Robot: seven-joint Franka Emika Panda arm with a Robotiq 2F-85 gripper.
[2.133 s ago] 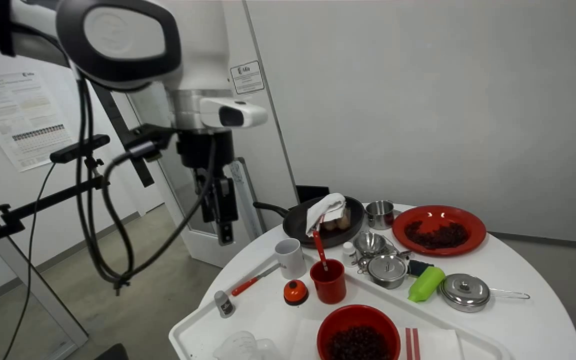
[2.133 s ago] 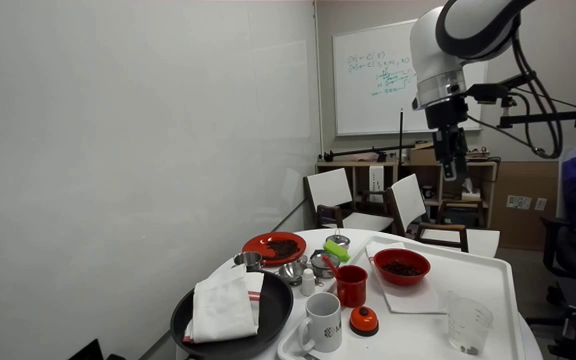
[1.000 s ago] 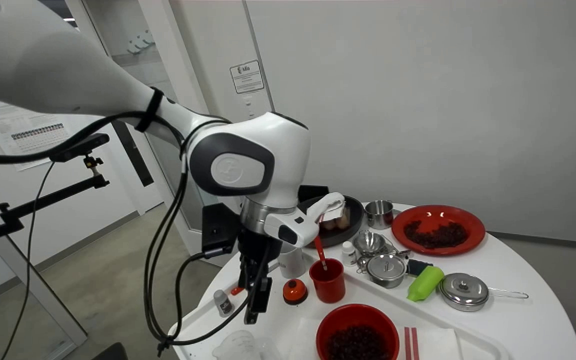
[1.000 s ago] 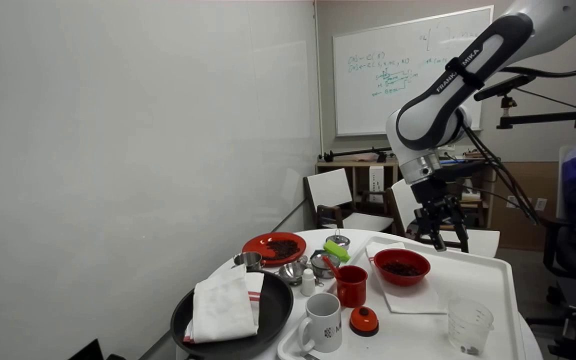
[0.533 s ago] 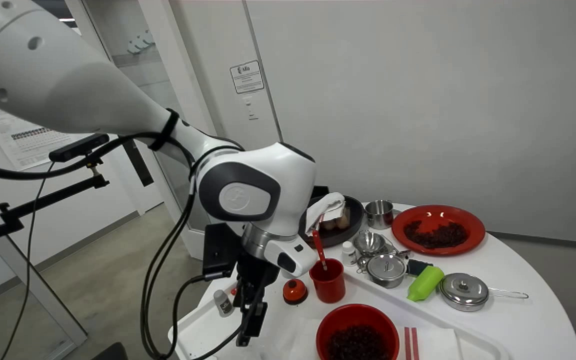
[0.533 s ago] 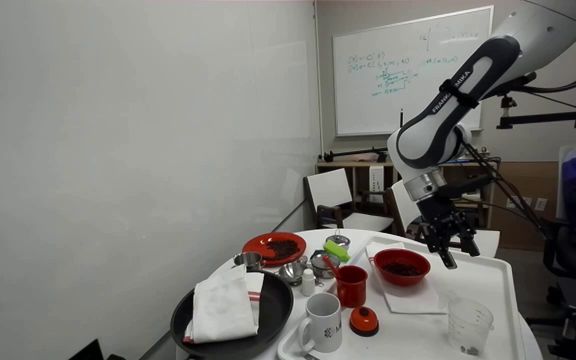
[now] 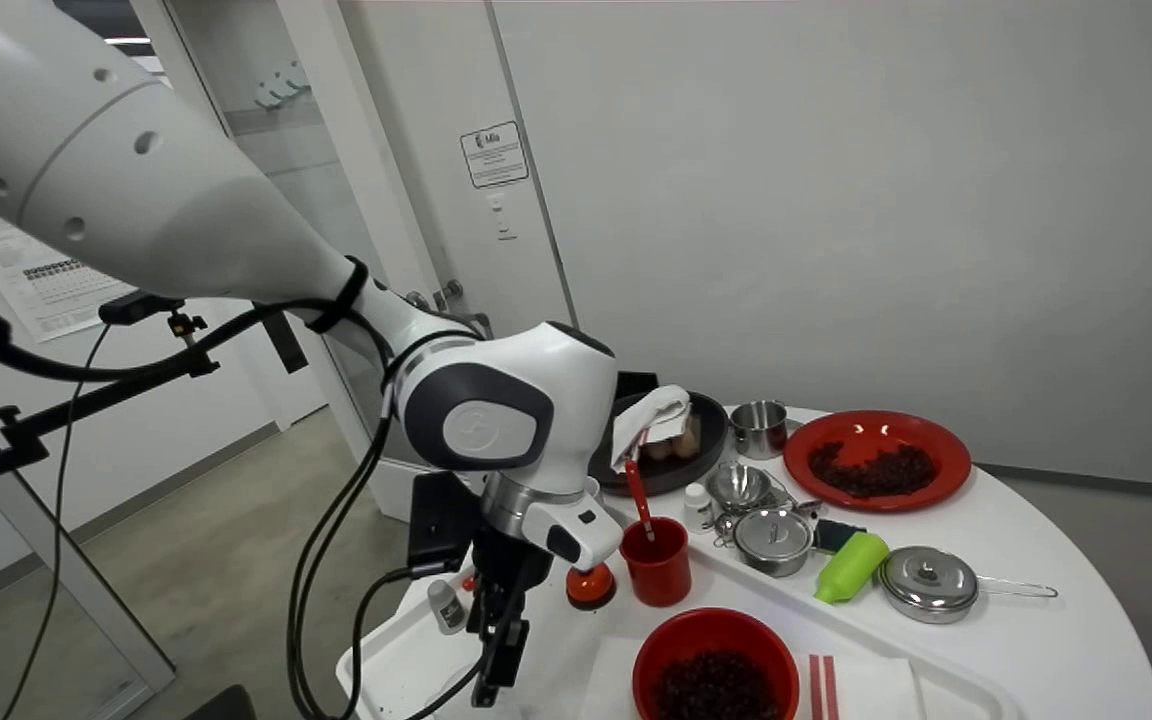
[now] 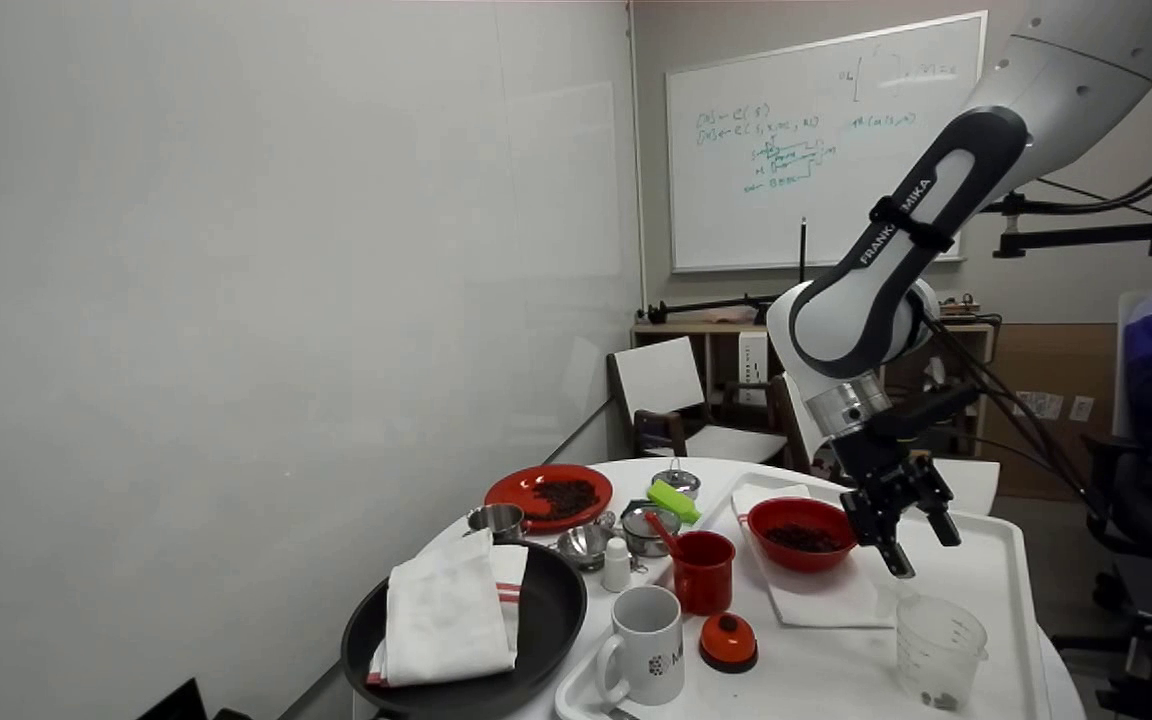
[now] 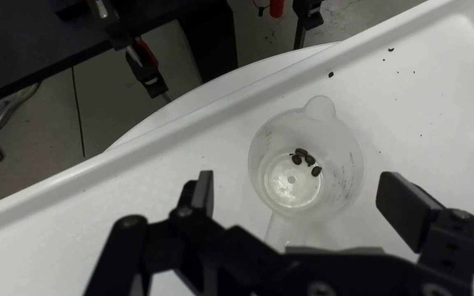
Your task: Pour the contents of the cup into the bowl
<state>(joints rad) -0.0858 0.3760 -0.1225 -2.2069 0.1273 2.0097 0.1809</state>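
Observation:
The cup is a clear measuring cup [image 9: 346, 142] upright on the white tray, with several dark beans at its bottom. It also shows in an exterior view [image 8: 936, 640]. My gripper [image 9: 296, 187] is open and empty, tilted above the cup. In the wrist view its fingers stand wide, one to each side of the cup, with the cup's handle pointing toward the palm. In an exterior view the gripper [image 8: 924, 556] hangs just above and behind the cup's rim, apart from it. The red bowl [image 7: 671, 640] holds many dark beans and rests on a napkin; it also shows here [image 8: 804, 562].
A red mug [image 7: 656, 575] with a red-handled utensil, an orange bell [image 8: 728, 640] and a white mug [image 8: 651, 650] stand near the bowl. A small grey container [image 7: 447, 607] stands on the tray [image 9: 438, 94], whose raised rim runs past the cup.
My arm has swung down from high above the table to just over the cup, the wrist tilting and turning. In the last half second it has lowered a little more. Cup and bowl have not moved.

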